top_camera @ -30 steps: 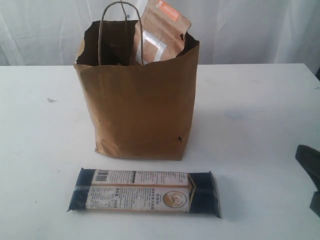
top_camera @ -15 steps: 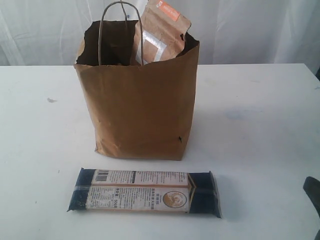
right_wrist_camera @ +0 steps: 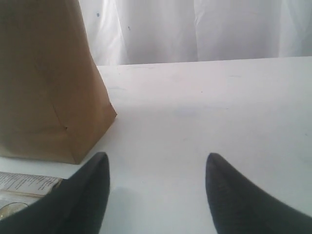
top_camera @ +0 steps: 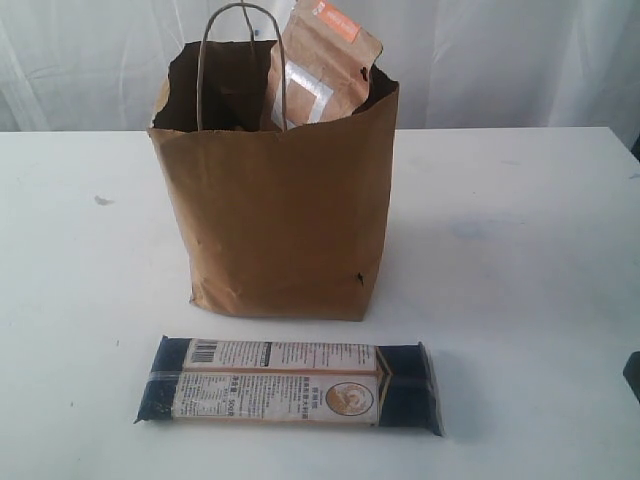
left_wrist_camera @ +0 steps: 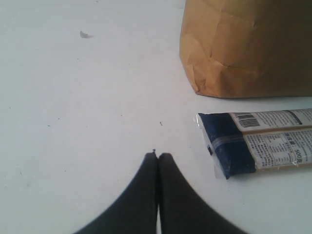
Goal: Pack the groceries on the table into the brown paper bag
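The brown paper bag (top_camera: 280,210) stands upright on the white table (top_camera: 520,220), and a brown orange-labelled pouch (top_camera: 322,65) sticks out of its open top. A long dark-blue noodle pack (top_camera: 290,385) lies flat in front of the bag. My left gripper (left_wrist_camera: 158,156) is shut with nothing in it, low over bare table beside one end of the noodle pack (left_wrist_camera: 258,146) and the bag's corner (left_wrist_camera: 243,48). My right gripper (right_wrist_camera: 157,161) is open and empty, with the bag (right_wrist_camera: 48,87) to one side; only a dark sliver of it (top_camera: 633,375) shows at the exterior view's right edge.
A white curtain (top_camera: 500,60) hangs behind the table's far edge. A small dark fleck (top_camera: 103,200) lies on the tabletop left of the bag. White tabletop stretches on both sides of the bag.
The right gripper has drawn back towards the right edge of the exterior view, from a large dark shape to a sliver. The bag, pouch and noodle pack have not moved.
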